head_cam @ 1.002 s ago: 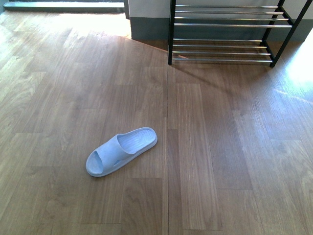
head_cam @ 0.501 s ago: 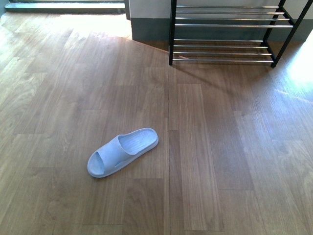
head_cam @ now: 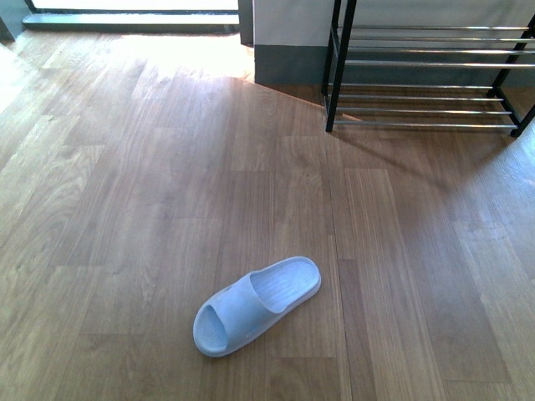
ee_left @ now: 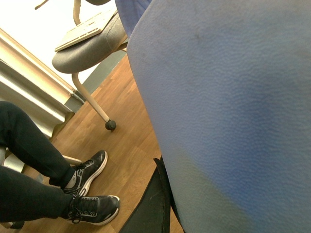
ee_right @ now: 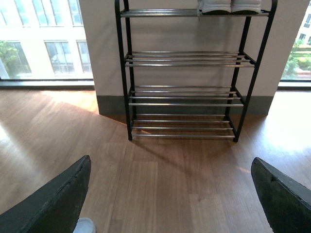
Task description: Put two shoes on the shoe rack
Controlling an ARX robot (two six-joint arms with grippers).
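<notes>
Sandal [ee_right: 84, 226] near right end effector [ee_right: 171, 167]

A wood-plank floor [head_cam: 125, 209] is lit by sunlight from large windows [ee_right: 43, 39]; a white wall [ee_right: 99, 48] is edged with grey skirting [ee_right: 112, 104].

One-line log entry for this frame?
left gripper: shut on held slide | right gripper: open, empty | floor slide: lying short of shoe rack | white-soled shoes: top tier
</notes>
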